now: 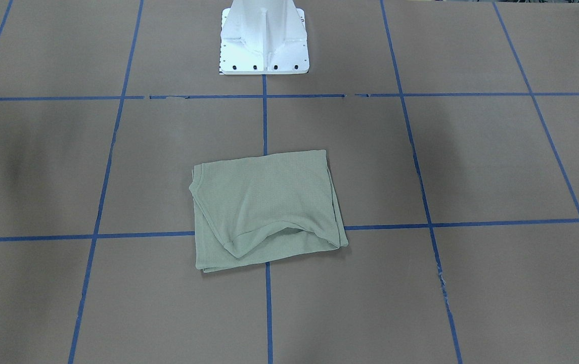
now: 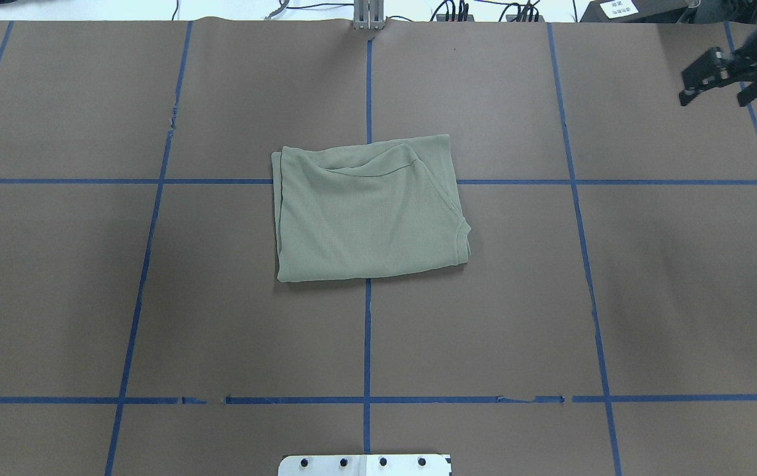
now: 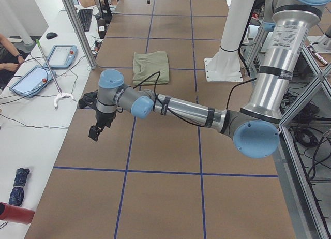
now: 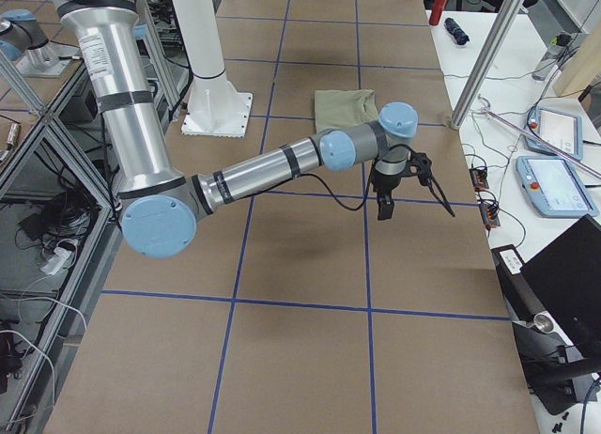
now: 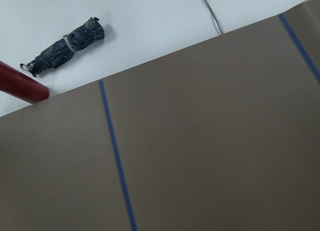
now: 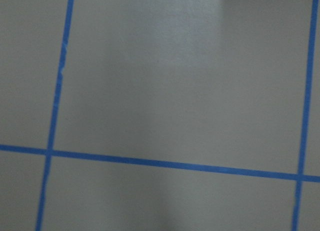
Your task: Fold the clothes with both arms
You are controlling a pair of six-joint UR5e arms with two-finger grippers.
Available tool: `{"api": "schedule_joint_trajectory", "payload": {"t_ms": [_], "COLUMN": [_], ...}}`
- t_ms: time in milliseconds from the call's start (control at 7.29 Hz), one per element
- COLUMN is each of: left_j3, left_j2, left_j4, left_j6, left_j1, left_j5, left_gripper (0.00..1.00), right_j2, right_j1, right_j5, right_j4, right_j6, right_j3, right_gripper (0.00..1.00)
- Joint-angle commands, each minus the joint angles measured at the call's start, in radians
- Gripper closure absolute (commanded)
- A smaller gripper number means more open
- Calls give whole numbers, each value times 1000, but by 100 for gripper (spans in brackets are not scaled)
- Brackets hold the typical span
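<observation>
The sage-green shirt [image 1: 269, 207] lies folded into a rough rectangle at the middle of the brown table, flat, with one curved hem edge showing on top. It also shows in the overhead view [image 2: 368, 211] and small in both side views [image 3: 151, 66] [image 4: 346, 108]. My right gripper [image 2: 712, 100] hangs in the air at the table's far right corner, well away from the shirt, its jaws apart and empty. My left gripper [image 3: 94, 133] shows only in the exterior left view, pointing down over the table's left end, empty; it is open.
The white pedestal base [image 1: 264, 40] stands at the robot's side of the table. Blue tape lines [image 2: 367, 330] grid the table. A folded dark umbrella [image 5: 65, 46] and a red cylinder [image 5: 20, 83] lie on the white desk beyond the left end. Teach pendants [image 3: 59, 55] lie on the operators' desk.
</observation>
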Motion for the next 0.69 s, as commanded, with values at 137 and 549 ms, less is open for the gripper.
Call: {"api": "schedule_joint_trajectory", "payload": {"t_ms": [137, 549], "left_j3": [-7, 26], "left_j2": [151, 156], "left_j4": [-10, -61], "left_j6": [280, 279], "left_j1": [-100, -99], "left_j5": [-61, -72], "left_gripper": [0, 0], "right_j2": [-205, -230], "right_j1": [150, 140], "right_j5": [23, 7], "right_j4": [13, 21], "right_j6": [-289, -298], "right_j3": [-3, -23], "right_gripper": [0, 0]}}
